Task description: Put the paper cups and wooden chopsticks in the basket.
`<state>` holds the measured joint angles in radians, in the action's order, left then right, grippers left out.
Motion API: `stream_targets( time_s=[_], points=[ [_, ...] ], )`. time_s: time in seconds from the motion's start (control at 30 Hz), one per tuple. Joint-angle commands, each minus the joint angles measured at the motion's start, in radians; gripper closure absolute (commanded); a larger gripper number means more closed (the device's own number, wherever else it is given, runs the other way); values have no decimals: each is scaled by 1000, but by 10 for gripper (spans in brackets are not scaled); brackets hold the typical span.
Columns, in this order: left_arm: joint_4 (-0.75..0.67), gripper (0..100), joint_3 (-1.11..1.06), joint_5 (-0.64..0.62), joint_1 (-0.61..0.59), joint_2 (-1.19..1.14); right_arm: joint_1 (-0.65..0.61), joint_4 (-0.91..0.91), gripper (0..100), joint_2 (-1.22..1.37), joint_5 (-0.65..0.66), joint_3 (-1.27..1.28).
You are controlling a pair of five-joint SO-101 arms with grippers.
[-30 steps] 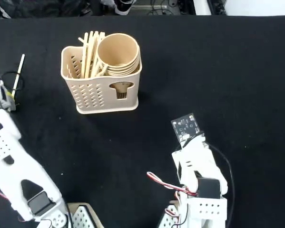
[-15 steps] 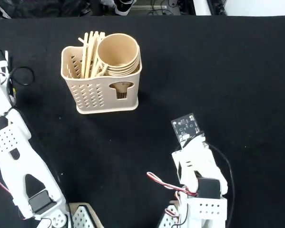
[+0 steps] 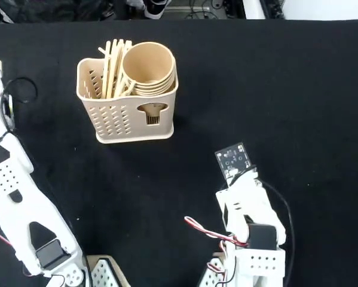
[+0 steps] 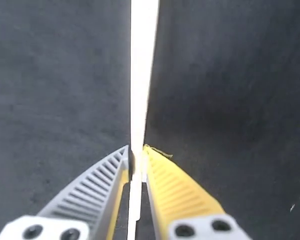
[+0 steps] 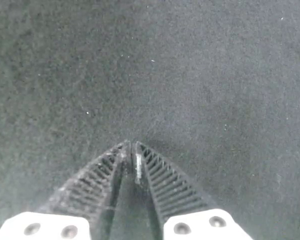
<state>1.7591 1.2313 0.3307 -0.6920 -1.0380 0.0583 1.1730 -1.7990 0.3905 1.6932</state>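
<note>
A beige slotted basket point(image 3: 131, 116) stands at the far left-centre of the table. It holds a stack of paper cups point(image 3: 149, 69) and several wooden chopsticks point(image 3: 112, 63) standing on end. My left gripper point(image 4: 137, 152) is shut on one more wooden chopstick point(image 4: 142, 75), which runs straight out past the fingertips above the black cloth. The left arm point(image 3: 11, 179) stretches along the table's left edge, to the left of the basket. My right gripper point(image 5: 129, 146) is shut with nothing in it, low over the cloth, and the right arm point(image 3: 250, 215) sits folded at the near side.
A black cloth point(image 3: 274, 89) covers the whole table. The arm bases point(image 3: 101, 272) stand at the near edge. Cables and gear lie beyond the far edge.
The left arm has risen a little, carrying the chopstick off the spot where it lay. The right arm has not moved.
</note>
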Motion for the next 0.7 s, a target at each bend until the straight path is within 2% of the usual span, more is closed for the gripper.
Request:
stream_targets(
  time_s=[0.0,0.13,0.33,0.53,0.67],
  points=[
    [-23,970,-39,89,-12,26,-12,5,985,-67,3,-8],
    [-31,970,-16,101,-16,-69,-12,5,985,-67,3,-8],
    [-25,968,134,98,-45,-181,-12,5,985,-67,3,-8],
    [-23,848,211,98,-67,-282,-12,5,985,-67,3,-8],
    [-23,845,234,98,-65,-344,-12,5,985,-67,3,-8]
  ],
)
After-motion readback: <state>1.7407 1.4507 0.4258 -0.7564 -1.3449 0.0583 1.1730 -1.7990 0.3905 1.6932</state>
